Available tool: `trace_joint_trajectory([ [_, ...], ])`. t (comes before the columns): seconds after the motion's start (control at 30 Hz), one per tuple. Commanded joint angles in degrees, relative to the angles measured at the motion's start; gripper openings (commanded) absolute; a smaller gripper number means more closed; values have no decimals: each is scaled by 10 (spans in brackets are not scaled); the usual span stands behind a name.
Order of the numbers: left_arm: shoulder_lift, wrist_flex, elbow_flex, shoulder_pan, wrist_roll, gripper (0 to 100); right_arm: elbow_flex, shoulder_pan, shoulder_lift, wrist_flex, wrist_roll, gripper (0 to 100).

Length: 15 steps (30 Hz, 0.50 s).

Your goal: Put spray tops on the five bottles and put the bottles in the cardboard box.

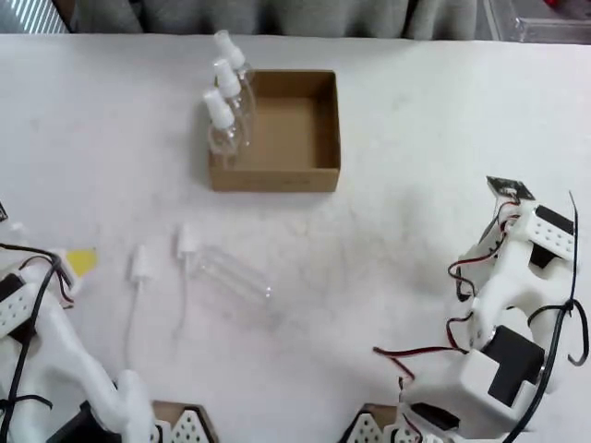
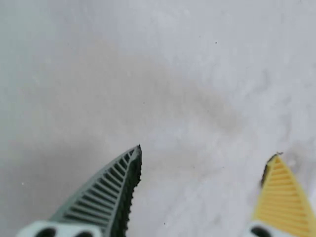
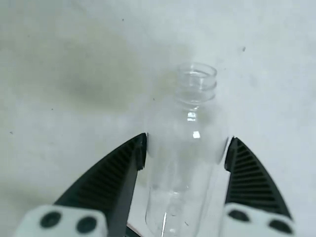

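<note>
One uncapped clear bottle [image 3: 189, 118] is sitting between the jaws of the right pincer [image 3: 186, 146], which is open around its sides | probably light, slick, dentable: to grip mid-body gently, leaving neck free | left pincer [image 2: 206, 154] is gaping empty.

The arms [image 1: 503, 295] are built in white, with black motors [image 1: 513, 365] and red-black cables [image 1: 420, 351]. The left gripper [image 2: 208, 151] is ribbed grey and yellow, the right gripper [image 3: 188, 137] black.

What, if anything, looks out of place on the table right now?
One clear bottle lies on its side, uncapped, beside two loose spray tops in front of the cardboard box. Nothing looks spilled or damaged.
</note>
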Motion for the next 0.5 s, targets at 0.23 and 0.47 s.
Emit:
trace_joint_trajectory([
  [0.23, -1, -9, -1, 5, 1, 369, 6, 4, -3, -2, 11, 201],
  [0.47, -1, -8, -1, 5, 1, 369, 8, 6, -5, -29, 11, 40],
])
